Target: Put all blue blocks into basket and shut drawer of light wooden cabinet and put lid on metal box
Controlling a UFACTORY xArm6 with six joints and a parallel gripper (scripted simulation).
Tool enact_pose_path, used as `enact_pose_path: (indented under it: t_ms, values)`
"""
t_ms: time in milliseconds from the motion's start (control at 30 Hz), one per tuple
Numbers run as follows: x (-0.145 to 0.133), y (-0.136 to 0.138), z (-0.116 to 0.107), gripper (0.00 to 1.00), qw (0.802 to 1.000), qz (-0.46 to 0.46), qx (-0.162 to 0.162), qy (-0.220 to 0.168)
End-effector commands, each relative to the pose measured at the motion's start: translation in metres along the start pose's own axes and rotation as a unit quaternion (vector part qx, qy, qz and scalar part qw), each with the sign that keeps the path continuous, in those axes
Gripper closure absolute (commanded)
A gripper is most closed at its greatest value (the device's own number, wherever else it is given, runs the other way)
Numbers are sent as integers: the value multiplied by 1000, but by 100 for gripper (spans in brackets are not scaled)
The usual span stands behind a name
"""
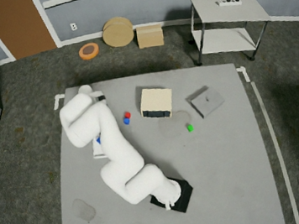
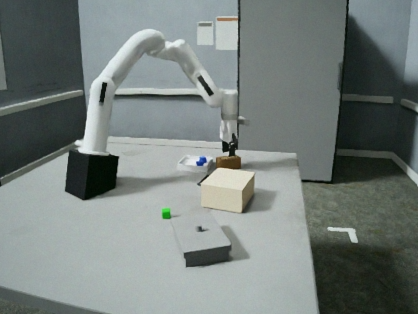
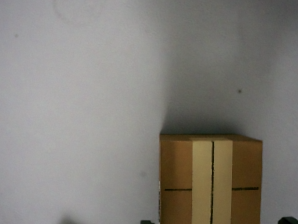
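Observation:
My gripper point(image 2: 231, 149) point(image 3: 217, 221) is open and hangs just over a small brown cardboard box point(image 2: 228, 162) point(image 3: 211, 180) at the far side of the table; only its fingertips show in the wrist view, one on each side of the box. The white basket point(image 2: 186, 165) stands next to that box with a blue block point(image 2: 201, 161) in it; in the top view my arm covers most of it. Another blue block point(image 1: 126, 121) lies touching a red block point(image 1: 128, 115) left of the light wooden cabinet point(image 1: 156, 100) point(image 2: 228, 190). The metal box point(image 1: 206, 101) point(image 2: 201, 241) has its lid on.
A green block point(image 1: 190, 128) point(image 2: 166, 213) lies between the cabinet and the metal box. My black base point(image 1: 176, 197) point(image 2: 91, 174) stands at the table's near side. Off the table are a white trolley point(image 1: 227, 15), a round wooden drum point(image 1: 118, 31) and a carton point(image 1: 150, 36).

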State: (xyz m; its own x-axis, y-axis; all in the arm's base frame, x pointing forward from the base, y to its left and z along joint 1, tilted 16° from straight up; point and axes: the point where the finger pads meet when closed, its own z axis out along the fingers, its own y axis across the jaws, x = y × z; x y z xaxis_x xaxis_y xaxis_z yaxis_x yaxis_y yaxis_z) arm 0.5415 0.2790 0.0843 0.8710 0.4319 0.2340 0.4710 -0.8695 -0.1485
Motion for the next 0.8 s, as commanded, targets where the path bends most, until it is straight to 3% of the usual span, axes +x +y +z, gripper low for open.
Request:
enact_pose_path:
  t_ms: [0, 500, 767]
  values:
    - [1, 0, -26, 27, 1000, 0, 0, 2]
    - [1, 0, -83, 27, 1000, 0, 0, 2]
    - [1, 0, -97, 27, 1000, 0, 0, 2]
